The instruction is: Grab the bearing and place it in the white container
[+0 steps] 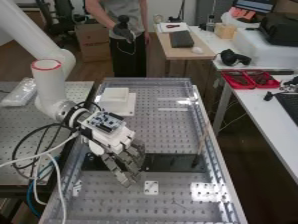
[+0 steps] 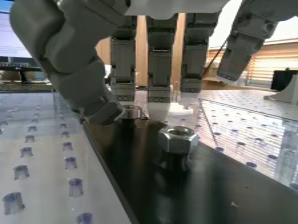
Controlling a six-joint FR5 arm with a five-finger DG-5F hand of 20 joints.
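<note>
White container [image 1: 118, 96]: beyond the hand [image 1: 122, 142], well apart. Hand: fingers extended, grasping nothing. Bearing [image 2: 177, 141], judged to be the farther round metal piece: on the black strip [image 2: 219, 187], palm side, right by the thumb tip; align before closure.

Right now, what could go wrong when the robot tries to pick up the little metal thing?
The hand might bump the metal piece close to its thumb and tip it over. The six-sided piece stands nearby on the same black strip, so it could get knocked or grabbed by mistake. And the white container is farther along the bench, so a loose hold might drop the piece on the way.
</note>
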